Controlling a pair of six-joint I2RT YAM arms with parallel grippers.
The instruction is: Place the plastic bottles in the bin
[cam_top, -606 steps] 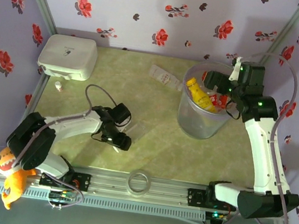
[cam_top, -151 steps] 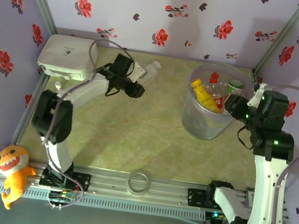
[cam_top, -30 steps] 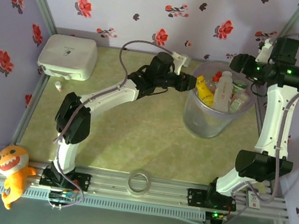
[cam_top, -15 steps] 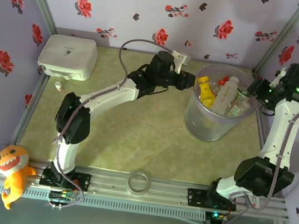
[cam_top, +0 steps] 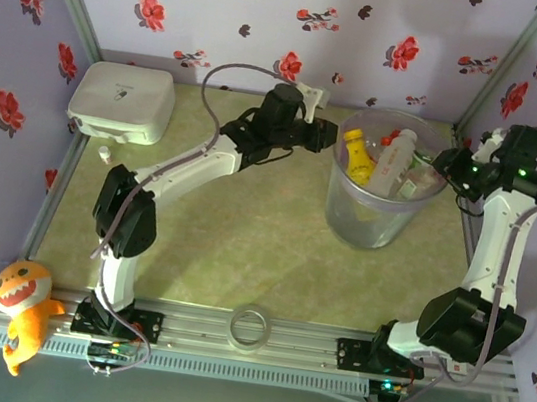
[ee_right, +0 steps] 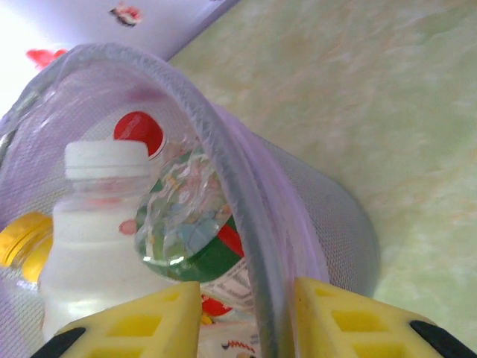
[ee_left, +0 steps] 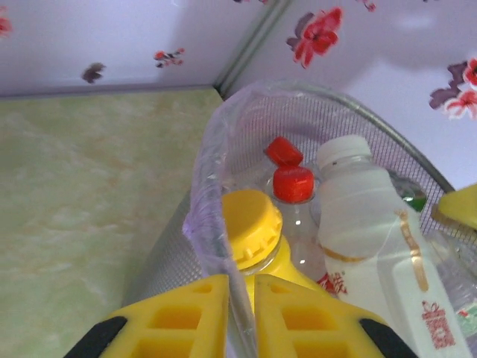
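The bin (cam_top: 372, 217) stands at the back right of the table, with several plastic bottles upright inside it. Among them are the yellow bottle (cam_top: 358, 159), a milky white-capped bottle (cam_top: 393, 159) and a red-capped clear one (ee_left: 293, 183). My left gripper (cam_top: 327, 137) is at the bin's left rim (ee_left: 205, 171); its fingers are shut on the thin wall (ee_left: 241, 280), just in front of the yellow cap (ee_left: 250, 227). My right gripper (cam_top: 452, 168) straddles the right rim (ee_right: 216, 127). It is open (ee_right: 248, 287), one finger inside near a green-labelled bottle (ee_right: 194, 231), the other outside.
A white rounded box (cam_top: 122, 101) sits at the back left, with a tiny white object (cam_top: 104, 151) in front of it. A clear tape ring (cam_top: 251, 327) lies at the near edge. An orange plush toy (cam_top: 18, 310) hangs at the near left corner. Floral walls close three sides.
The right gripper has dropped from above the bin to its right rim. The left gripper pulled slightly back and left on the left rim, and the bin shifted a little with it.
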